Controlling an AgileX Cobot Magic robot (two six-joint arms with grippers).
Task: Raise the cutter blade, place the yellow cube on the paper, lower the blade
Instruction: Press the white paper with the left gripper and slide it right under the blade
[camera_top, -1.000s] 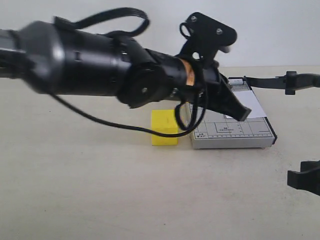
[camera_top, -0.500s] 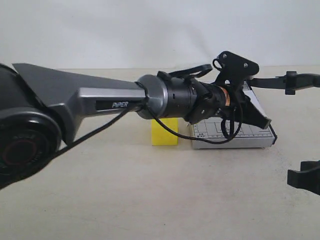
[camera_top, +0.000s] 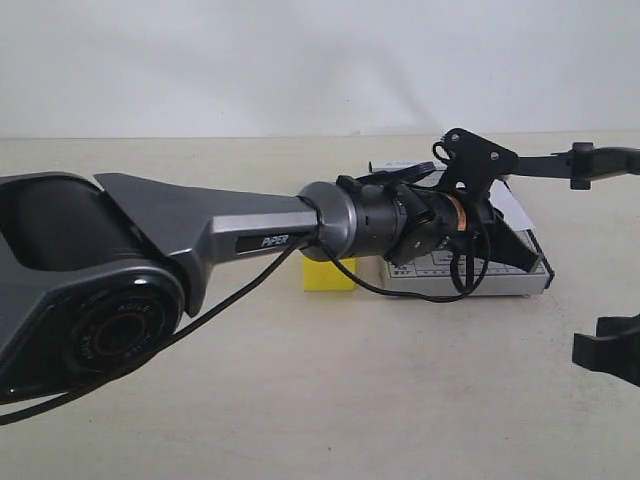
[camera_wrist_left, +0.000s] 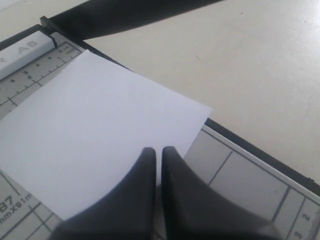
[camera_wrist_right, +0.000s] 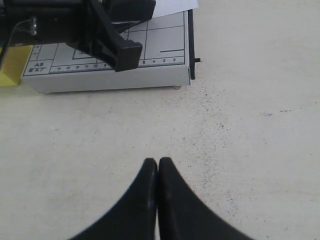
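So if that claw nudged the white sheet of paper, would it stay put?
Probably not. The paper looks thin and lies flat on the smooth cutter base, so it would likely slide. It seems floppy too, likelier to buckle than push stiffly.

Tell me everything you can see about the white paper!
The paper is a plain white sheet with straight edges, smooth and unmarked. It lies flat on the grey gridded base, turned askew to the printed lines, with one corner near the base's black edge. Nothing sits on it. The left pincer, shut, is low over one edge of the sheet; whether it touches cannot be told.
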